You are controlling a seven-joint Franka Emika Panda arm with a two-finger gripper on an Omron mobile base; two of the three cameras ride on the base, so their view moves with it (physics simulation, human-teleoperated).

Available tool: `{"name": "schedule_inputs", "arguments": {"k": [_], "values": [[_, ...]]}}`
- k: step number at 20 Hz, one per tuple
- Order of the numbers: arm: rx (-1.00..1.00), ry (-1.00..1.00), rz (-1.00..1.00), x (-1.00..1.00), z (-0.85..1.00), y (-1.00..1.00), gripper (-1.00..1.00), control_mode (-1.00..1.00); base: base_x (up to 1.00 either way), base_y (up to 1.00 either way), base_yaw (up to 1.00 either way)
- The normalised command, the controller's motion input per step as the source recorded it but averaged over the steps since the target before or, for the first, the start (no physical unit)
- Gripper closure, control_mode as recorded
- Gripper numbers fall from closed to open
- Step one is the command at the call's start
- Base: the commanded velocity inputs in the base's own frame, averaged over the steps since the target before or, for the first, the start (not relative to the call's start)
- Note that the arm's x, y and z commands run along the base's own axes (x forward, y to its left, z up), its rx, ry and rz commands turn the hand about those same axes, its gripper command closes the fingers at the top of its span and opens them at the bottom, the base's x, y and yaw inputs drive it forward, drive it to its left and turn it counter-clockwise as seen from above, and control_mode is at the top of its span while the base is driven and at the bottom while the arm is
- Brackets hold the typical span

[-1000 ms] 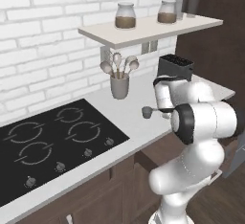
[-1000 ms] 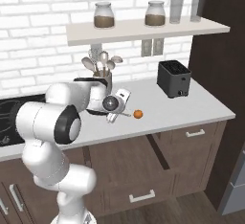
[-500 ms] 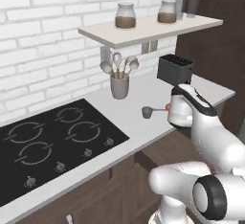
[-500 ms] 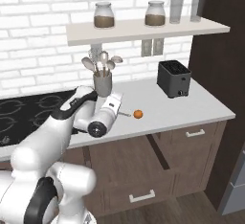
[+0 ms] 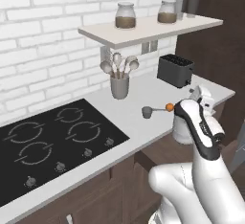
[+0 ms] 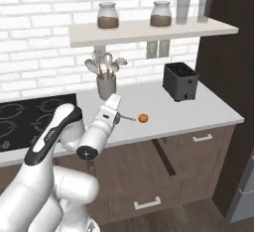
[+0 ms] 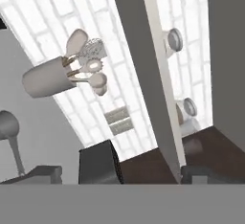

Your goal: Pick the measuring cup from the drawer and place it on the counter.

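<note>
Cup (image 5: 146,112) sits free on the counter (image 5: 143,91), orange ball (image 5: 169,106) at its 3 o'clock. I judge it light, rigid, slippery; I'd pinch the handle. Fingers (image 7: 40,173): released, nothing between.

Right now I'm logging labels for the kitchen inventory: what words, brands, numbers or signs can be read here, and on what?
None can be read.
The jars on the shelf carry no label.
The toaster shows no brand.
The cooktop has ring marks and knobs but no legible numbers.
</note>
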Motion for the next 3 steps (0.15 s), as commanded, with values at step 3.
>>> {"name": "schedule_inputs", "arguments": {"k": [3], "values": [[0.00,0.15,0.10,-0.93,1.00,-0.52,-1.00,-1.00,0.00,0.00,0.00]]}}
